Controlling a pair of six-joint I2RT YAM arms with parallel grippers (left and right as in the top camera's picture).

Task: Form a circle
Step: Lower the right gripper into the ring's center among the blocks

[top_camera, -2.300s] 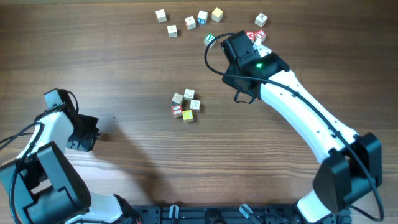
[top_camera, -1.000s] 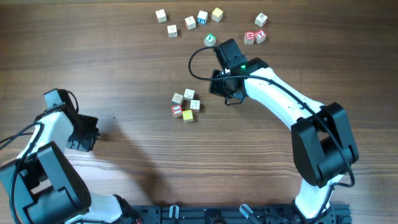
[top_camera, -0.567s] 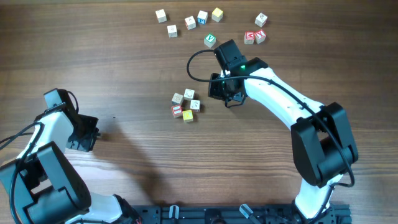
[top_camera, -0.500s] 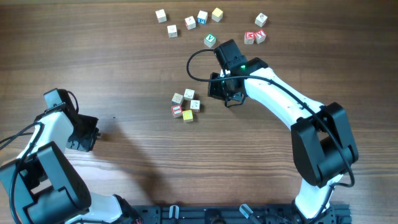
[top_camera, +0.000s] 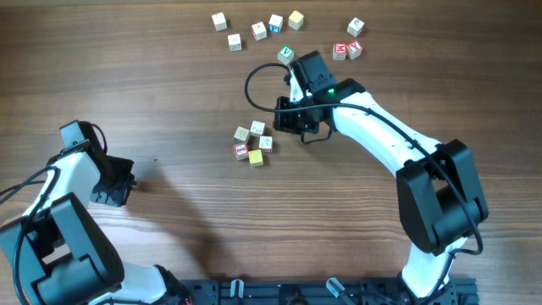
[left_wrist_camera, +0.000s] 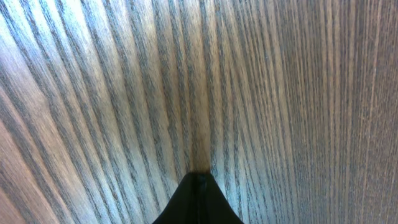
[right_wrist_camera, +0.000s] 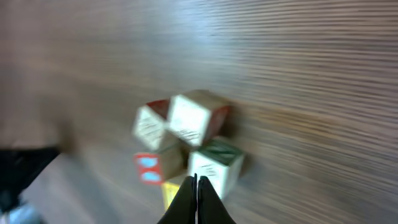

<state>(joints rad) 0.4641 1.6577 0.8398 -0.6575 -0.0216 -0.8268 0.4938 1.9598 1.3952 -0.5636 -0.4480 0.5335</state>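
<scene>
Just ahead of the closed right jaws, circle [right_wrist_camera: 189, 119] of cubes

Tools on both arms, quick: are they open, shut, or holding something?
Left tool: shut, holding nothing, over the bare table.
Right tool: shut, holding nothing, pointing at the cube cluster.

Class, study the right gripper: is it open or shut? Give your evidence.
Shut. In its wrist view the fingers of the right gripper meet at a single tip, with no gap and nothing between them.
</scene>
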